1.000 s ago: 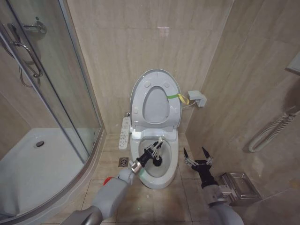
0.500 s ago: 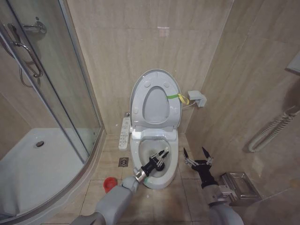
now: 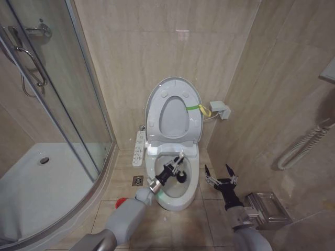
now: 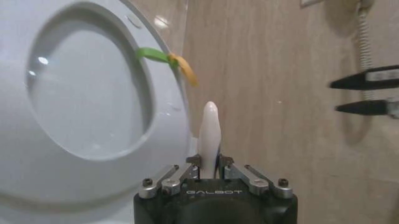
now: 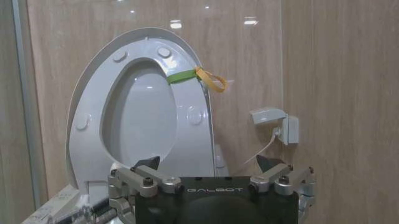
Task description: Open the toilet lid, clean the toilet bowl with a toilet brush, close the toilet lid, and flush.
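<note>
The left gripper (image 3: pixel 170 170) is clamped on the toilet brush (image 3: pixel 178 166), its slim pale handle slanting up and its dark head down inside the glossy white toilet bowl (image 3: pixel 194 170). Behind, the toilet lid (image 3: pixel 194 93) stands upright with its yellow-green strap. The right gripper (image 3: pixel 220 175) hovers beside the bowl, fingers spread and empty.

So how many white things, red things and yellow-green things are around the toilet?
White: 5, namely toilet lid, seat ring, toilet bowl, button panel, socket box.
Red: 1, brush holder.
Yellow-green: 1, strap.
Total: 7.
</note>
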Robot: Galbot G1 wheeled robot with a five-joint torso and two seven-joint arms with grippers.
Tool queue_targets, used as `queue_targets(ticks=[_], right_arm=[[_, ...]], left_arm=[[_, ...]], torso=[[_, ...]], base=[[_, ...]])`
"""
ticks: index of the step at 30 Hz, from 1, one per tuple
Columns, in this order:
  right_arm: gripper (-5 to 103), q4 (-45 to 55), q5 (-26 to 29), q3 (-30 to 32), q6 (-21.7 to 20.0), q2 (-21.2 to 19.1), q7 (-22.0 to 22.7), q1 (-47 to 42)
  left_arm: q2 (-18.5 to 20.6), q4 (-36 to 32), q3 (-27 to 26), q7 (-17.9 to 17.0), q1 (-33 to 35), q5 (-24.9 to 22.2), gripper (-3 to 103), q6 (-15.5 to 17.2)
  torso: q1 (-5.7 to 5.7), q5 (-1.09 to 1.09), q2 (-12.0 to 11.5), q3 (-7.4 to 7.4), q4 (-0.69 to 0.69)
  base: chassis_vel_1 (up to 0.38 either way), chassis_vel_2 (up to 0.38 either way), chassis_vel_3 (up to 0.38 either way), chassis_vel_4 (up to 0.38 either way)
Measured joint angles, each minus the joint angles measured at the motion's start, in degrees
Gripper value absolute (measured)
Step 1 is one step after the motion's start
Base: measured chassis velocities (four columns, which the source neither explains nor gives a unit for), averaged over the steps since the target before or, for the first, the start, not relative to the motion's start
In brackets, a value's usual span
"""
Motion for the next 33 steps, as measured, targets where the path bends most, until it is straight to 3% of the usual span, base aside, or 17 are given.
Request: queue_targets(ticks=[3, 7, 10, 18, 29, 33], right_arm=[[100, 0.0, 0.0, 0.0, 0.0, 0.0, 0.0, 0.0], [100, 0.0, 0.0, 0.0, 0.0, 0.0, 0.0, 0.0], [100, 0.0, 0.0, 0.0, 0.0, 0.0, 0.0, 0.0], [100, 0.0, 0.0, 0.0, 0.0, 0.0, 0.0, 0.0], [100, 0.0, 0.0, 0.0, 0.0, 0.0, 0.0, 0.0], [100, 0.0, -0.01, 0.0, 0.0, 0.0, 0.0, 0.0]], left_arm=[[0.07, 0.78, 1.22, 1.84, 1.2, -0.76, 18, -0.04], [0.08, 2.84, -0.18, 1.87, 1.38, 3.3, 18, -0.15], [0.38, 3.5, -1.13, 1.08, 1.15, 5.08, 18, -0.09], [0.79, 1.31, -7.87, -5.72, 0.2, 11.64, 18, 0.01], [2.26, -4.34, -12.73, -6.41, 1.91, 15.32, 18, 0.11], [2.83, -6.06, -13.61, -8.14, 1.79, 16.15, 18, 0.46]], torso=[[0.0, 0.0, 0.0, 0.0, 0.02], [-0.01, 0.0, 0.0, -0.01, 0.01], [-0.01, 0.01, 0.0, 0.0, 0.02], [-0.01, 0.0, 0.0, 0.0, 0.0], [-0.01, 0.0, 0.0, 0.0, 0.02], [-0.01, 0.0, 0.0, 0.0, 0.01]], base=[[0.0, 0.0, 0.0, 0.0], [0.0, 0.0, 0.0, 0.0], [0.0, 0.0, 0.0, 0.0], [0.0, 0.0, 0.0, 0.0], [0.0, 0.0, 0.0, 0.0], [0.0, 0.0, 0.0, 0.0]])
